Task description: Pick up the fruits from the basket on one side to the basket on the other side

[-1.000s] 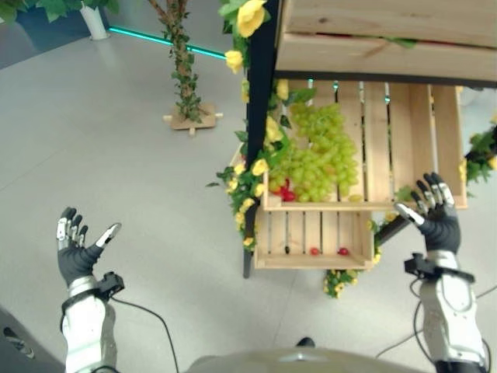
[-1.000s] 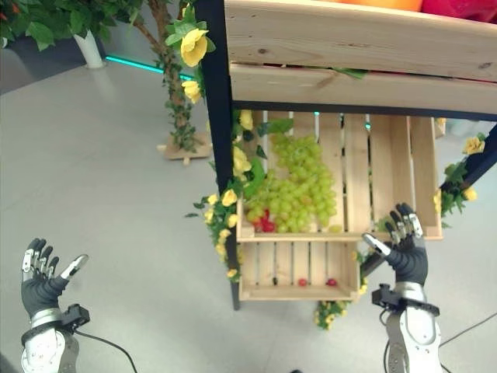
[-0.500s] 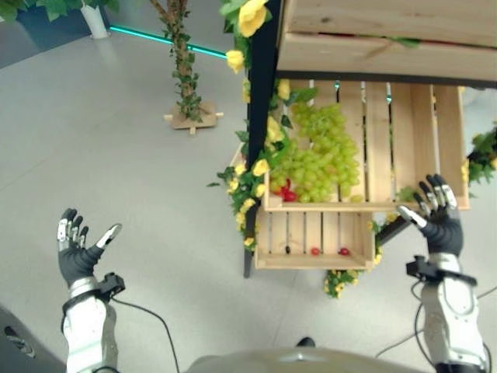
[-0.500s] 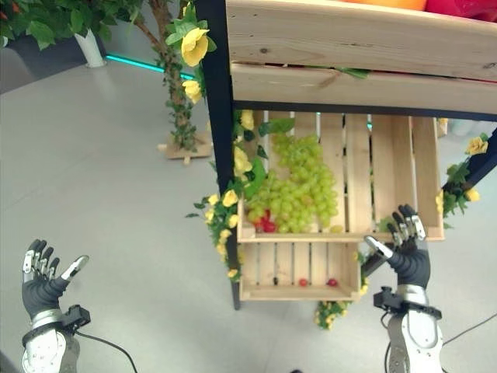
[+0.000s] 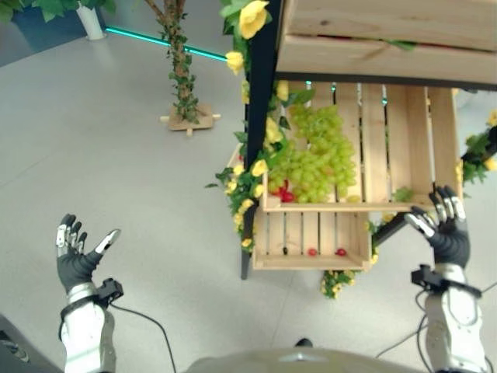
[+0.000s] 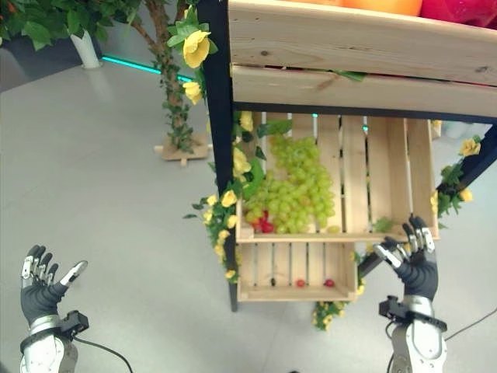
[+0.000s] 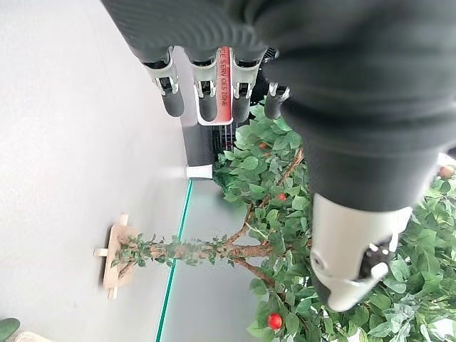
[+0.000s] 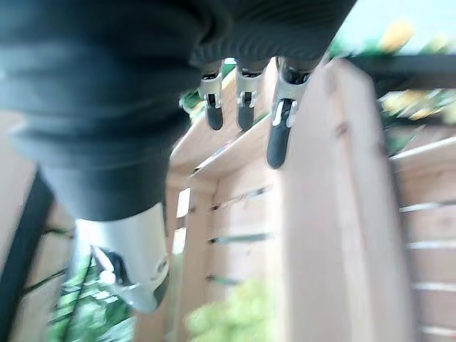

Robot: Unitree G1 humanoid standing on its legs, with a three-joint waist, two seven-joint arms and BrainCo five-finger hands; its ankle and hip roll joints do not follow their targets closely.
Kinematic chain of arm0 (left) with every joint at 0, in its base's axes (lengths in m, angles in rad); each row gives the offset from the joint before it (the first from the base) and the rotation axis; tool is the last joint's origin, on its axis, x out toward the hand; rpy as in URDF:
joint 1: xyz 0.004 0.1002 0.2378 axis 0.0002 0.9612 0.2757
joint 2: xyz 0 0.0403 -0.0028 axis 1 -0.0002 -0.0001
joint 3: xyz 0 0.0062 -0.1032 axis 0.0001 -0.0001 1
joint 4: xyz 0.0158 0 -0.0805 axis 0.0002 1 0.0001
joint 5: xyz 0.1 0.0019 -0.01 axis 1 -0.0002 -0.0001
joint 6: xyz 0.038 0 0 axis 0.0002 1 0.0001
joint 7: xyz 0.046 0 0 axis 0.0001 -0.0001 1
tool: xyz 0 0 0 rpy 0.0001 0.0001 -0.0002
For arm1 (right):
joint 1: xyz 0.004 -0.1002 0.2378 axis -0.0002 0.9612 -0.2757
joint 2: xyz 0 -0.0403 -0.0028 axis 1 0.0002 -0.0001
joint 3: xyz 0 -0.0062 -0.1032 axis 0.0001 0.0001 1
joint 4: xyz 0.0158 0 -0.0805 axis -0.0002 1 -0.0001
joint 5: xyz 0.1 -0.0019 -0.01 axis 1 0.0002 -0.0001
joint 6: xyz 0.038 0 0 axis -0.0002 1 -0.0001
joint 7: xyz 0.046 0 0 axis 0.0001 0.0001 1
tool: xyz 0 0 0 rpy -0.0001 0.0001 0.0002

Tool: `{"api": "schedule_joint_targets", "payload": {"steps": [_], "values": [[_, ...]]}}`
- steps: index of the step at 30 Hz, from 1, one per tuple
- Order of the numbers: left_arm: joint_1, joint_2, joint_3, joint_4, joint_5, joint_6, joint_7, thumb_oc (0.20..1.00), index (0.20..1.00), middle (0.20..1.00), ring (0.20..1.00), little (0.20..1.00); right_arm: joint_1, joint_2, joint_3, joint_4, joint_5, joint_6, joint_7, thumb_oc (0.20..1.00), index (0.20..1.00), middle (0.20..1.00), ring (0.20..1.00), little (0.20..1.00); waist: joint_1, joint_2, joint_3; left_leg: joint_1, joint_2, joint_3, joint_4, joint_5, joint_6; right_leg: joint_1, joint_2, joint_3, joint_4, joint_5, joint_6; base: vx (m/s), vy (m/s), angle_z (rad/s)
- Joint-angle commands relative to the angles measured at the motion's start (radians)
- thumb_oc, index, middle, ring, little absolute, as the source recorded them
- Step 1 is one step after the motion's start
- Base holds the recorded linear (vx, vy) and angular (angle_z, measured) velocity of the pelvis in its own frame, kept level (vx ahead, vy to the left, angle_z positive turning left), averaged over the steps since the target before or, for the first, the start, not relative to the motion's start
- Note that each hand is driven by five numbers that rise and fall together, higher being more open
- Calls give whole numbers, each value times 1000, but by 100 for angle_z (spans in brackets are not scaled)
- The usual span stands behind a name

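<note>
Right hand (image 5: 448, 233) is my nearer one: it hangs with fingers spread and nothing in it just off the front right corner of the middle wooden crate (image 5: 396, 148). That crate's long axis runs across in front of me, and the grapes (image 5: 314, 159) sit heaped in its left half, so from my right hand the fruit lies to the left and a little farther back, past the bare slats of the crate's right half. Going by my right wrist view, the fingertips (image 8: 278, 149) point at the crate's wood wall without touching it, so I judge the reach has to clear the front rail before it travels left.

Below it, the lower crate (image 5: 311, 237) holds a few small red fruits (image 5: 326, 252) along its front edge, lower than and left of the same hand. A few more red fruits (image 5: 283, 192) sit tucked against the grapes' left front.

Left hand (image 5: 75, 252) is held up open and empty over bare floor, well apart from the stand, with the black post and its yellow flowers (image 5: 250, 175) between it and the fruit.
</note>
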Motion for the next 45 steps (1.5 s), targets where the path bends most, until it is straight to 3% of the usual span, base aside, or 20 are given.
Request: {"api": "schedule_joint_targets", "payload": {"steps": [1, 9, 12, 20, 26, 37, 45], "values": [[-11, 41, 57, -8, 40, -70, 16, 1000, 1000, 1000, 1000, 1000, -11, 9, -27, 19, -17, -14, -45, 1000, 1000, 1000, 1000, 1000, -10, -9, -4, -21, -23, 28, 2, -36, -1, 26, -22, 20, -41, 40, 107, 16, 11, -15], [-34, 55, 49, 7, 47, -77, 38, 1000, 1000, 1000, 1000, 1000, -75, -28, -98, 144, -62, -35, -166, 1000, 1000, 1000, 1000, 1000, -7, -9, -8, -16, -22, 28, 3, -40, 1, 27, -22, 23, -40, 40, 111, 4, 2, -2], [-49, 72, 43, 14, 51, -76, 35, 1000, 1000, 1000, 1000, 1000, -111, -86, -162, 270, -99, -33, -256, 1000, 1000, 1000, 1000, 1000, -1, -14, -16, -13, -23, 22, 2, -42, 1, 31, -23, 22, -43, 45, 117, 11, -1, 0], [-68, 103, 15, 25, 55, -69, 1, 1000, 1000, 1000, 1000, 1000, -165, -233, -229, 594, -79, -15, -332, 1000, 1000, 1000, 1000, 1000, 15, -29, -27, -10, -23, 11, 1, -47, 1, 41, -22, 14, -50, 54, 125, 7, -2, 2], [-74, 113, 3, 33, 54, -69, -9, 1000, 1000, 1000, 1000, 1000, -196, -316, -250, 725, -28, -12, -322, 1000, 1000, 1000, 1000, 1000, 22, -31, -29, -7, -22, 10, 1, -49, -1, 47, -19, 10, -52, 55, 127, 0, 0, 0], [-78, 104, -4, 44, 54, -67, -6, 1000, 1000, 1000, 1000, 1000, -193, -308, -204, 808, -28, 8, -289, 1000, 1000, 1000, 1000, 1000, 26, -29, -24, -7, -24, 9, 3, -49, -1, 46, -20, 8, -45, 50, 124, 0, 0, 0], [-95, 96, -35, 157, 33, -25, -47, 1000, 1000, 1000, 1000, 1000, -219, -210, 94, 1203, -166, 154, -110, 1000, 1000, 1000, 1000, 1000, 43, -32, -13, -5, -24, 15, 6, -48, 1, 44, -21, 6, -41, 50, 117, 0, 0, 0]]}}
